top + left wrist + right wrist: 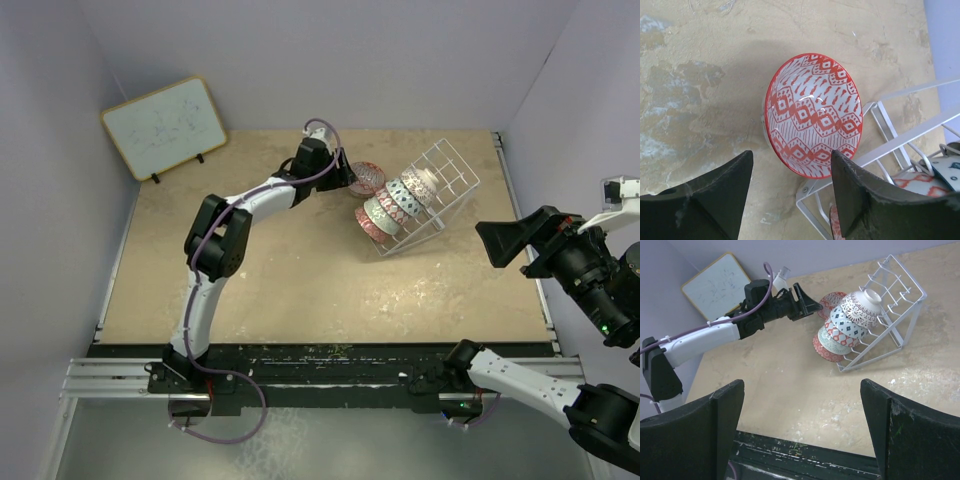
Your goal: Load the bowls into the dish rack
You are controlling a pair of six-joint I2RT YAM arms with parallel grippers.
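A red-patterned bowl [812,115] sits upright on the table, beside the white wire dish rack [900,140]. My left gripper [792,156] is open and empty just short of that bowl, one finger on each side, not touching it. In the top view the left gripper [335,170] is left of the red bowl [366,178]. The rack [440,190] sits tipped at an angle with several bowls [392,207] stacked in a row inside. My right gripper [801,385] is open and empty, raised at the right side [510,243].
A wood-framed whiteboard [165,127] leans at the back left corner. Purple walls close in the table on the left, back and right. A black rail [330,360] runs along the table's front edge. The rack [895,305] and the left arm [705,340] also show in the right wrist view.
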